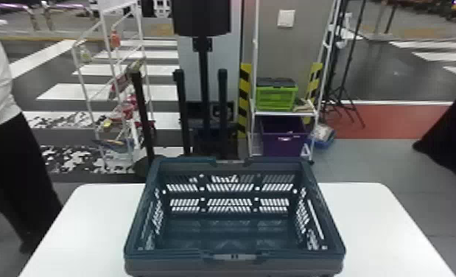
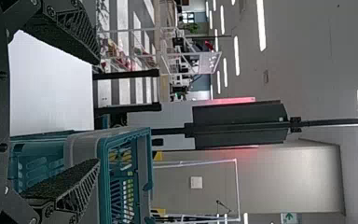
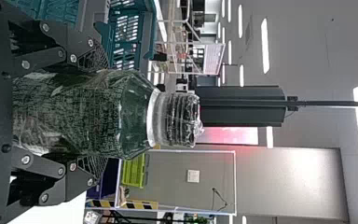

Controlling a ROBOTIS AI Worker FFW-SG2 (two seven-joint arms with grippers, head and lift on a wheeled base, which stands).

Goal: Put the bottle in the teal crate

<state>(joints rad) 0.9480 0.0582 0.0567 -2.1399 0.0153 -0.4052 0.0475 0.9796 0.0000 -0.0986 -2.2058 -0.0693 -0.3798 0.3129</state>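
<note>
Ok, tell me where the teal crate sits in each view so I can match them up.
Head view: the teal crate is at the lower middle, on the white table.
Left wrist view: the crate is partly behind the open left gripper.
Right wrist view: the crate is partly behind the right gripper, which grips the bottle.
Shared landmark: the dark panel on a pole, beyond the crate.
</note>
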